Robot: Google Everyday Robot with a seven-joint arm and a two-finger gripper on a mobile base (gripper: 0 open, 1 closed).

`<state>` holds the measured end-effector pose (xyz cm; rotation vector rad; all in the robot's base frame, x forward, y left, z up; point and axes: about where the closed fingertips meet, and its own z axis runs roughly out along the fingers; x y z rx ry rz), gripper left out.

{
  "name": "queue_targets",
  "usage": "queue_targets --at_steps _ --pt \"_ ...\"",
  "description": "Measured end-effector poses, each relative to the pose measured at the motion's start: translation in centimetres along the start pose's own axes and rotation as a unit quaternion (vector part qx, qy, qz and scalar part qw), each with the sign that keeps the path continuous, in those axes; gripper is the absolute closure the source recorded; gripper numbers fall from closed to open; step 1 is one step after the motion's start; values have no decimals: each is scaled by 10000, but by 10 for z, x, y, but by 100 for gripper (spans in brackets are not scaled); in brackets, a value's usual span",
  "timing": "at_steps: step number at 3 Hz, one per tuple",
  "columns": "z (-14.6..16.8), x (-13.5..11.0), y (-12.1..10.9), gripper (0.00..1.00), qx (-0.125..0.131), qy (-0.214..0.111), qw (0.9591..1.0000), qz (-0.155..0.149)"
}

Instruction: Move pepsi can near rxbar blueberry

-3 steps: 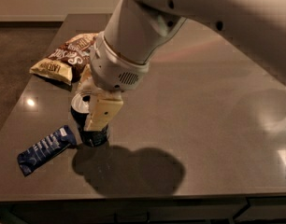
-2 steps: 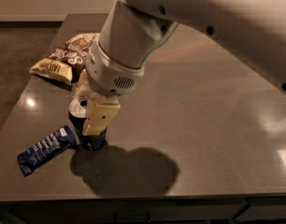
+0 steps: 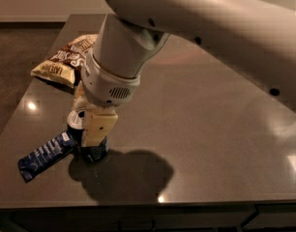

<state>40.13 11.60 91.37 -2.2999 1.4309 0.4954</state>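
On the table [image 3: 211, 144], the gripper [image 3: 88, 134] is set around the upright pepsi can [image 3: 96, 152], which is stood just beside the rxbar blueberry [image 3: 44, 153]; whether it is clamped cannot be told. Placement is judged nearly done: any release still needed and a straight lift are called for.

One pepsi can [image 3: 75, 124] is standing on the single table [image 3: 211, 144], and one rxbar blueberry [image 3: 45, 154] is lying beside it. One chip bag [image 3: 66, 62] seems to be lying at the back left, though its folds may be hiding a second. One arm [image 3: 196, 18] is reaching in, carrying one gripper [image 3: 88, 130], which is set around the can at the table's front left.
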Motion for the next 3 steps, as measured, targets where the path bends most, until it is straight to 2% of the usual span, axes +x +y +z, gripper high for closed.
queue_targets --at_steps 1,2,3 --pt "-1 -2 1 17 17 12 10000 -16" --pt "-3 -4 2 0 39 24 10000 -36" --pt "-3 -4 2 0 40 25 10000 -36"
